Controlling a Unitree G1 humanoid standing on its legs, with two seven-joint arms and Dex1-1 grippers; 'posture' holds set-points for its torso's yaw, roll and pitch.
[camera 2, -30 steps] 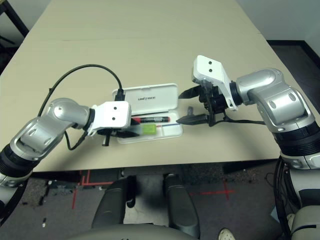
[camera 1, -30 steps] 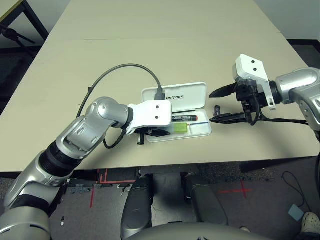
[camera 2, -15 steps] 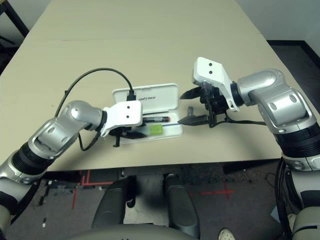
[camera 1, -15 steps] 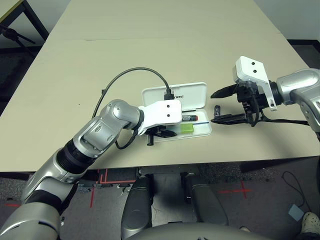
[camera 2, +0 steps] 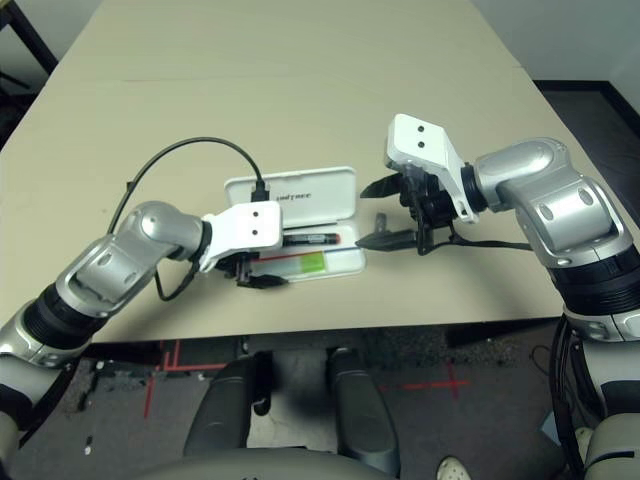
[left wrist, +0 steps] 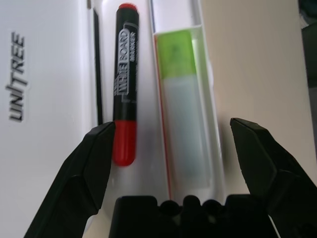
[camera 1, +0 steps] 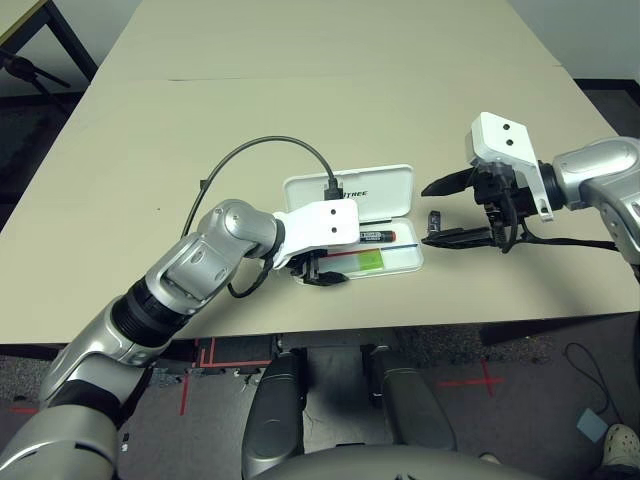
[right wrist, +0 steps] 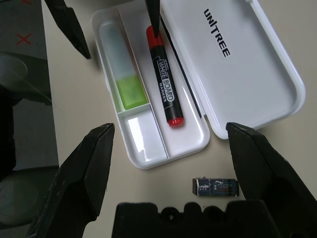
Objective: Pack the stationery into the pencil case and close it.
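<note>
The white pencil case [camera 1: 398,212] lies open at the table's middle, its "UNITREE" lid [right wrist: 233,64] folded back. In its tray lie the red marker [left wrist: 125,99] and, in the front compartment, the pale bar with a green end [left wrist: 184,124]. My left gripper [left wrist: 172,126] is open over the tray's left end, one finger on each side of the marker and bar, gripping neither. A tiny dark piece [right wrist: 216,187] sits on the table just right of the case. My right gripper [camera 1: 425,213] hovers open beside that piece, holding nothing.
The beige table [camera 1: 300,100] stretches far behind the case. A black cable [camera 1: 260,150] loops from my left wrist over the table left of the case. The table's front edge runs close below the case.
My left gripper slid right along the tray, then opened and let go of the pale bar, which now lies in the front compartment. The right arm has stayed put.
</note>
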